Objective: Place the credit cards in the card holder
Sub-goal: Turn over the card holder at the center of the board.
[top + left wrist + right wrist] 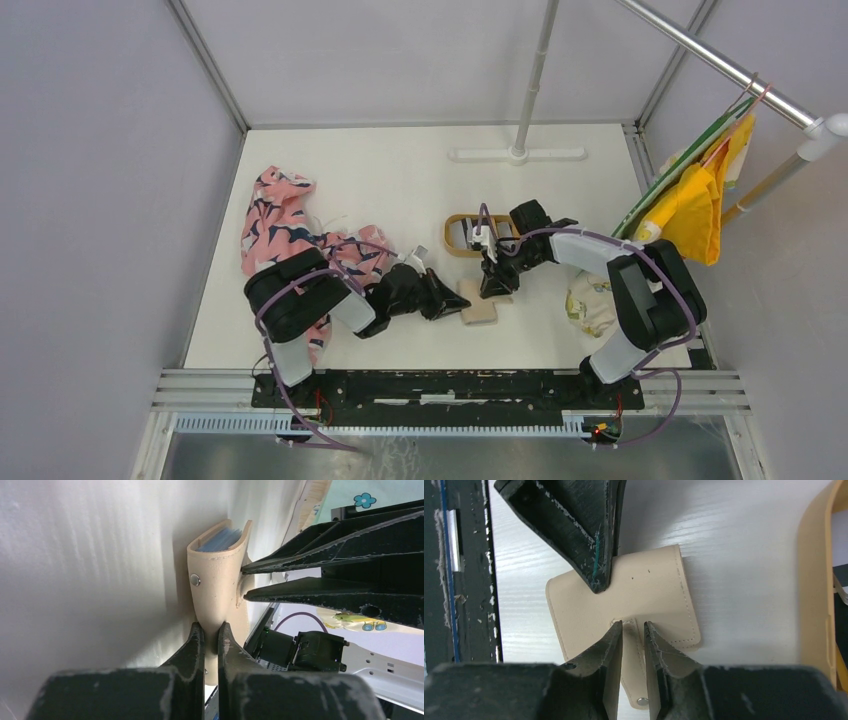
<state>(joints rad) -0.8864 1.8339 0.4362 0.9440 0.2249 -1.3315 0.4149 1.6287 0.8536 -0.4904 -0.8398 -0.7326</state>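
Observation:
The tan card holder (480,306) lies folded on the white table between my two grippers. In the left wrist view the card holder (215,580) shows edge on, with grey-blue inner panels at its far end. My left gripper (211,630) is shut on its near edge. Seen from the right wrist, the card holder (644,592) lies flat, and my right gripper (633,626) is slightly open around its small snap tab (640,692). A left finger (589,545) presses on the far edge. No credit cards show clearly in any view.
An oval wooden-rimmed tray (459,232) stands just behind the card holder, partly under the right arm, and its rim (819,580) is close on the right. A pink patterned cloth (285,225) lies at left, a pale printed cloth (590,305) at right, a white pole stand (518,153) at the back.

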